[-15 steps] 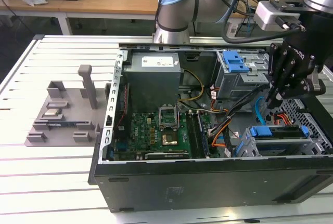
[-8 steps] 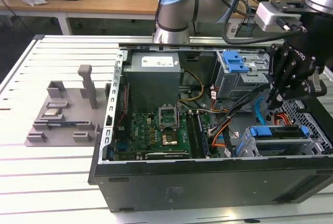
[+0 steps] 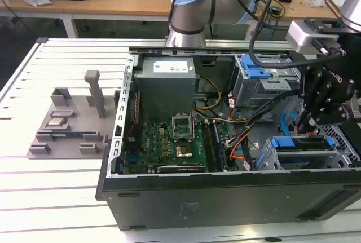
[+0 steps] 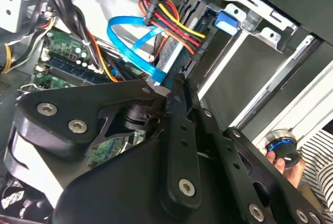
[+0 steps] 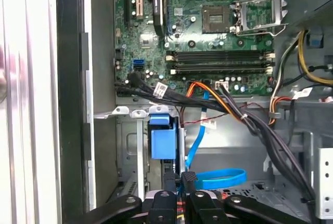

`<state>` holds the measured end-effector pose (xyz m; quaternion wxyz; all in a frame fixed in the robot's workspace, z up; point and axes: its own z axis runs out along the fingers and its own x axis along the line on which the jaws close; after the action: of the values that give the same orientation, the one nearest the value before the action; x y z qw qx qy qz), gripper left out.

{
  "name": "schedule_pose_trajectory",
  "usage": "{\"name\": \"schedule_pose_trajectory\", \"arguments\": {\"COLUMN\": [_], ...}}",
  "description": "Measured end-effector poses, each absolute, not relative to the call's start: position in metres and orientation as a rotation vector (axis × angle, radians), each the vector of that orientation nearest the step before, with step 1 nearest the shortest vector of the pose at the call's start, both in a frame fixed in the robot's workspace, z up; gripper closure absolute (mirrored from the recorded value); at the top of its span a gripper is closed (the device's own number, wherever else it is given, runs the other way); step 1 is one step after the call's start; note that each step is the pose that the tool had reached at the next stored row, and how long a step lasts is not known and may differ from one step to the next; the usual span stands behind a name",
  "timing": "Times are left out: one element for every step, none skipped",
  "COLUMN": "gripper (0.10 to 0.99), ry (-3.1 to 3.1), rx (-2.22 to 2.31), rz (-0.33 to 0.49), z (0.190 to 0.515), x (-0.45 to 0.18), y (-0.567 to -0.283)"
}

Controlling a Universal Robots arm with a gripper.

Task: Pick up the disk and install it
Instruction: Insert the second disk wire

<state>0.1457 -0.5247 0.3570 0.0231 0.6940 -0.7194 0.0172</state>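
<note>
- Exterior view: an open computer case lies on its side on a slatted white table, with the motherboard exposed.
- A grey fixture stands on the table, off to the exterior view's left of the case.
- The arm reaches down into the case at the exterior view's right. The black gripper hangs just above the drive cage.
- The disk sits on edge in that cage, with its blue bracket showing at both ends. The gripper tips are just above it; contact cannot be judged here.
- Second wrist view: the gripper points at the mouth of the metal drive cage, with its two fingers drawn together at the tips. Something is probably held between them.
- A blue flat cable and a red-yellow-black wire bundle run just beyond the tips. A blue plastic tab sits in the cage.
- A person's hand holds a round knob with a blue ring beside the case.
- First wrist view: the gripper shows its tips nearly touching and probably holding something.
- The disk's blue bracket end stands in the bay directly beyond the tips, close to them. The motherboard lies further on.
</note>
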Motion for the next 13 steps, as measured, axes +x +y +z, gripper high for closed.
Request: {"name": "schedule_pose_trajectory", "arguments": {"gripper": [0.922,0.922,0.922,0.922,0.922,0.922,0.922,0.922,0.922,0.922,0.922,0.922,0.922], "ry": [-2.227,-2.226,-2.225,-2.225,-2.225,-2.225,-2.225,-2.225,-2.225,-2.224,-2.224,-2.224,-2.224], "rx": [2.148,2.147,2.147,2.146,2.146,2.146,2.146,2.146,2.146,2.146,2.146,2.145,2.145], "rz": [0.055,0.057,0.058,0.059,0.059,0.059,0.059,0.059,0.059,0.059,0.06,0.06,0.061], "z": [0.355,0.353,0.352,0.351,0.35,0.349,0.348,0.348,0.347,0.346,0.345,0.345,0.344], "x": [0.147,0.149,0.15,0.151,0.153,0.154,0.155,0.155,0.155,0.156,0.156,0.156,0.156], "y": [-0.525,-0.525,-0.525,-0.525,-0.525,-0.525,-0.525,-0.525,-0.525,-0.525,-0.525,-0.525,-0.526]}}
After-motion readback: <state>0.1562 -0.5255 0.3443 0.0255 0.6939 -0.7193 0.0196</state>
